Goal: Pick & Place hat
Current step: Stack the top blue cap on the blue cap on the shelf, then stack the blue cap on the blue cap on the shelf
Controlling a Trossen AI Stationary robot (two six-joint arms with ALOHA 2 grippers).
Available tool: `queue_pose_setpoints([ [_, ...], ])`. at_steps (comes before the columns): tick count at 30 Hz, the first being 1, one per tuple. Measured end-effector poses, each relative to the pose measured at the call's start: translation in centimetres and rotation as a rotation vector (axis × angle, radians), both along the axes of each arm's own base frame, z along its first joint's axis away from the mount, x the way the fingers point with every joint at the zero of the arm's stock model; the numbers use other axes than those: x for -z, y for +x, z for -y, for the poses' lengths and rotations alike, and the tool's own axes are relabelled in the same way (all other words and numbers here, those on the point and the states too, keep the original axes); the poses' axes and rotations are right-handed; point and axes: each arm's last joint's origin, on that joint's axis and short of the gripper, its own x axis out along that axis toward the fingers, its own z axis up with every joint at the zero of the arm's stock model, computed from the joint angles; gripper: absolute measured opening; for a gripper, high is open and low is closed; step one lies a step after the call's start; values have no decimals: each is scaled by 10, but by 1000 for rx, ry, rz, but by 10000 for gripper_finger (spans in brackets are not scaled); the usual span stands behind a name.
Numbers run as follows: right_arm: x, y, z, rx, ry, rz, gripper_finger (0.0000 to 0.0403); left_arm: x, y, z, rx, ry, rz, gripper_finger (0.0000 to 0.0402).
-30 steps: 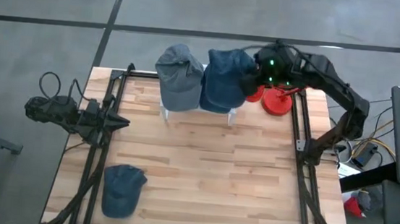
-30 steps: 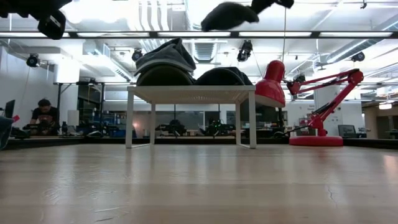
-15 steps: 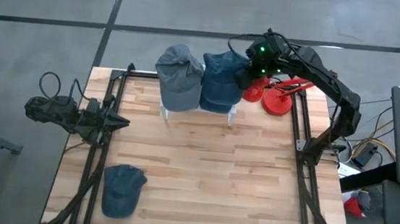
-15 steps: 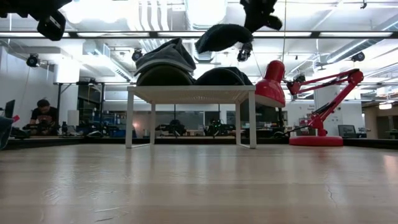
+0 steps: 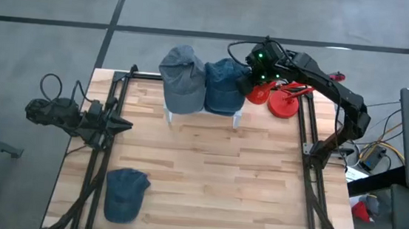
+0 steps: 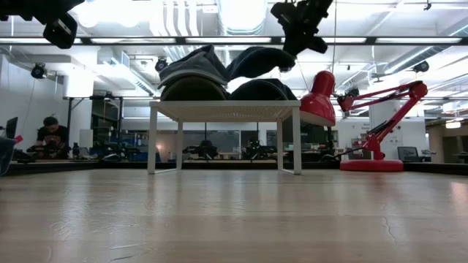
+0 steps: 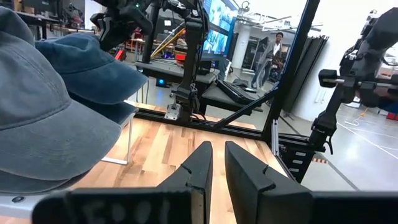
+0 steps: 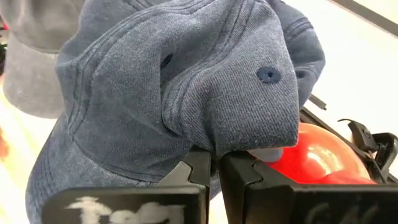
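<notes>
High view: the right gripper (image 5: 252,76) is over the far edge of the tabletop (image 5: 207,174), toward its far right corner, its jaws closed on a dark blue cap (image 5: 224,86). The cap lies over the right end of a small white stand (image 5: 237,117), touching a grey-blue cap (image 5: 182,79) at the stand's left end. The dark blue cap's long axis runs from far edge to near edge; which end is the brim I cannot tell here. A third blue cap (image 5: 125,193) lies flat near the near left corner. A red lamp (image 5: 283,100) stands just beside the gripper. The left gripper (image 5: 120,125) waits at the left edge.

Low view: the dark blue cap (image 6: 257,61) hangs tilted from the right gripper (image 6: 292,45), its lower end toward the grey-blue cap (image 6: 191,64).

Left wrist view: the left jaws are almost closed, holding nothing.

Right wrist view: the jaws pinch a fold of faded denim with stitched seams and a stitched eyelet.
</notes>
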Motion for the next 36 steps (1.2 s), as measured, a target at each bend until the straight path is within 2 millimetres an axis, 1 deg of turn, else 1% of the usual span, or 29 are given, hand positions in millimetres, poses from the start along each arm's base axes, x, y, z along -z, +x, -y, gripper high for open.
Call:
queue_pose_setpoints([
  [5,2,-1,4,12,-1,-5,11,0,0,0,0,-1,0,45],
  [11,9,1,6,10,-7,0,13,0,0,0,0,-1,0,45],
  [15,17,2,6,1,0,-25,25,0,0,0,0,-1,0,45],
  [21,20,1,6,-6,1,-37,59,0,0,0,0,-1,0,45],
  [31,20,1,6,-11,-1,-47,139,0,0,0,0,-1,0,45],
  [36,19,-8,8,6,1,-113,167,0,0,0,0,-1,0,45],
])
